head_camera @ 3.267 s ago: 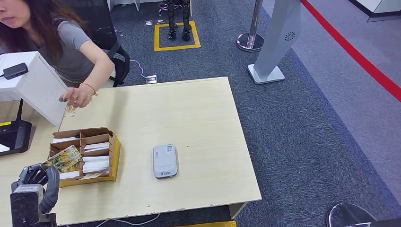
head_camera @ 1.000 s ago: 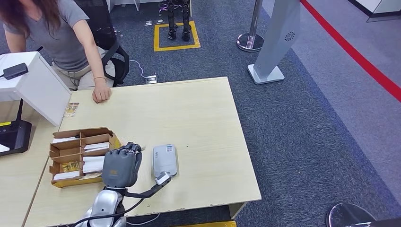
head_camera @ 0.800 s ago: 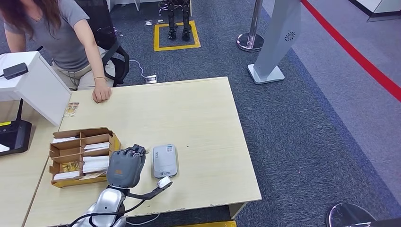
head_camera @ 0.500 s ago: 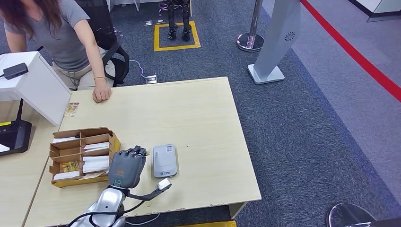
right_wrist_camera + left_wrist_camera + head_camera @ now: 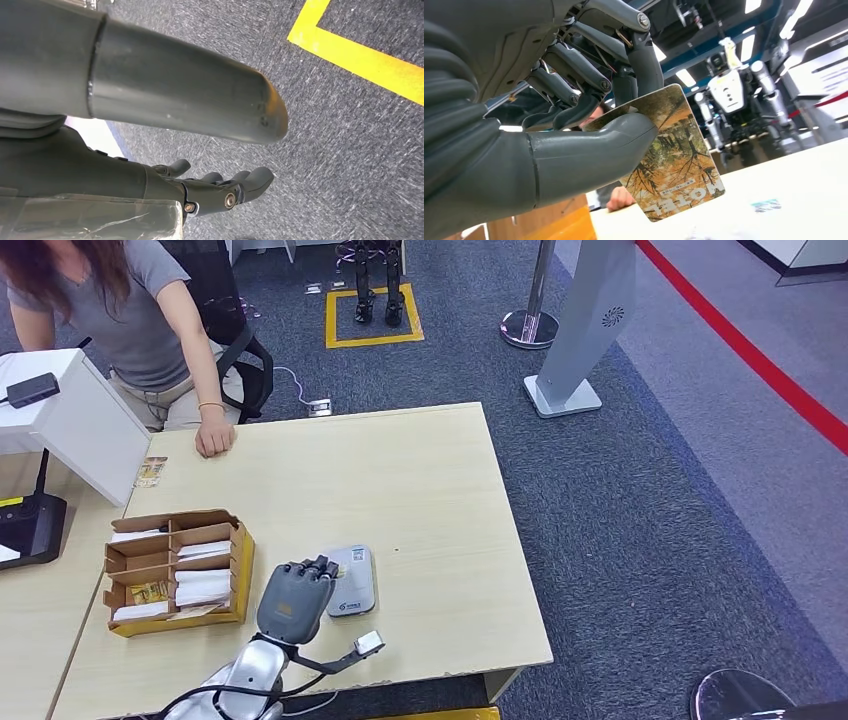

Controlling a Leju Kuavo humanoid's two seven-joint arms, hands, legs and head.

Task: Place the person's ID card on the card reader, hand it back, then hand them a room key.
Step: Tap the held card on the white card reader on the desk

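Note:
My left hand (image 5: 295,602) hovers low over the near left part of the white card reader (image 5: 358,580) on the wooden table (image 5: 420,490). In the left wrist view the hand (image 5: 574,150) pinches a card (image 5: 674,165) printed with autumn trees and the word Hotel between the thumb and the fingers. The person's hand (image 5: 213,443) rests on the table's far left edge, and a small card (image 5: 151,472) lies to its left. My right hand (image 5: 215,192) hangs over the grey carpet, fingers apart and holding nothing.
A cardboard box (image 5: 243,560) divided into compartments holds white cards and stands left of my hand. A white slanted stand (image 5: 85,420) and a black device (image 5: 30,525) are at the far left. The person sits behind the table's far left corner.
My left hand has moved right with the card, from between the box and the reader to over the reader's near left part. The person's hand stays still.

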